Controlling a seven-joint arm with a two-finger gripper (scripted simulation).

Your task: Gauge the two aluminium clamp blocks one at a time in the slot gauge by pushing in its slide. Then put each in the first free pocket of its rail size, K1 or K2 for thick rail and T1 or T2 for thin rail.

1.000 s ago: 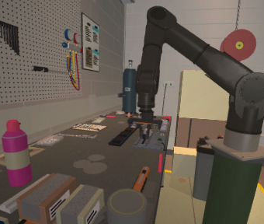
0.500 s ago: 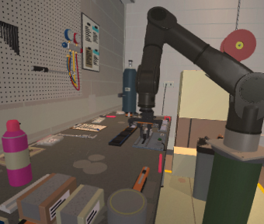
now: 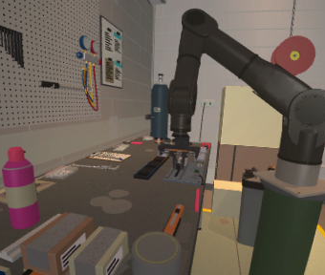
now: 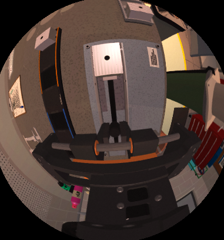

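Observation:
My gripper (image 4: 114,129) (image 3: 178,159) is down over the near end of the grey slot gauge (image 4: 125,88) (image 3: 185,173) at the bench's right edge, closed around the black knob of the gauge's slide (image 4: 112,100). One ribbed aluminium clamp block (image 4: 107,58) with a round hole sits in the gauge's slot at the far end of the slide rod. The second clamp block (image 4: 45,38) sits to the left, in the far-end pocket of the black pocket tray (image 4: 52,88) (image 3: 151,166). The tray's other pockets look empty in the wrist camera.
A pink spray can (image 3: 20,193) stands at the bench's left. Boxes (image 3: 58,241), a grey roll (image 3: 156,251) and an orange knife (image 3: 174,218) lie at the near end. A blue cylinder (image 3: 159,110) stands behind the gauge. Another grey fixture (image 4: 138,11) lies beyond it.

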